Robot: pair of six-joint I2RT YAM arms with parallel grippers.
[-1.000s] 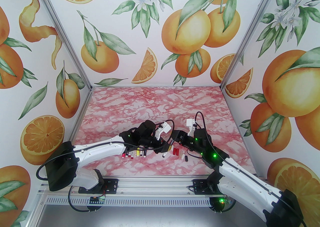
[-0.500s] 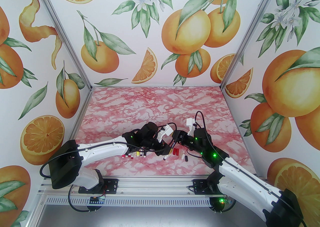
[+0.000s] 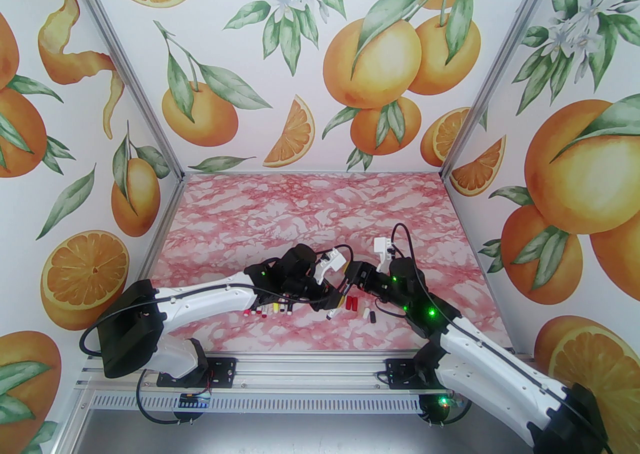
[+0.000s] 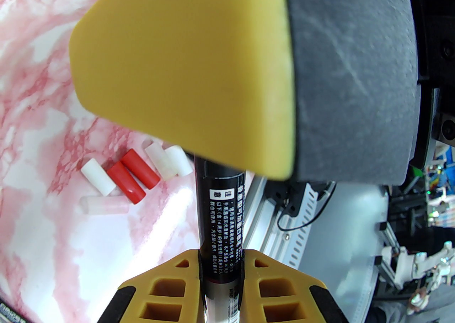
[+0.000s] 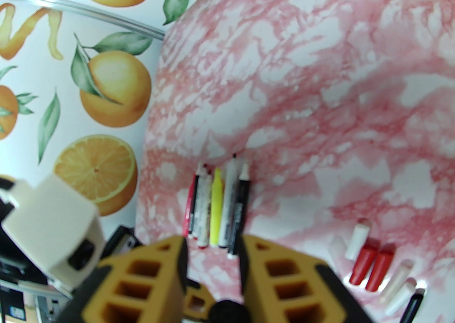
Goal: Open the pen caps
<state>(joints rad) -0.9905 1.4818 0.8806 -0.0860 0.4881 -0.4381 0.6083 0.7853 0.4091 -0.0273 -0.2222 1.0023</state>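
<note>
My left gripper [image 4: 221,254] is shut on a black-barrelled pen [image 4: 220,207] with white print, held above the table between the two arms [image 3: 332,311]. The pen's far end is hidden behind a yellow finger [image 4: 177,47] of my right gripper [image 3: 350,284]. From the right wrist, my right gripper [image 5: 212,243] has its jaws narrow, with a blurred black round end [image 5: 227,311] deep between them that looks like the pen cap. Loose pen caps lie on the table: two red ones [image 4: 133,177], white ones [image 4: 96,176] and a black one [image 5: 412,305].
A row of several uncapped pens [image 5: 217,204], among them a neon yellow one and a pink one, lies under the left arm [image 3: 267,309]. The red caps [image 3: 352,303] sit just right of the held pen. The pink marble table [image 3: 310,212] stretches back to orange-printed walls.
The left arm shifted a little to the right with the pen, tilting its tip down. The right gripper's jaws narrowed at the pen's upper end. Little has moved in the last half second.
</note>
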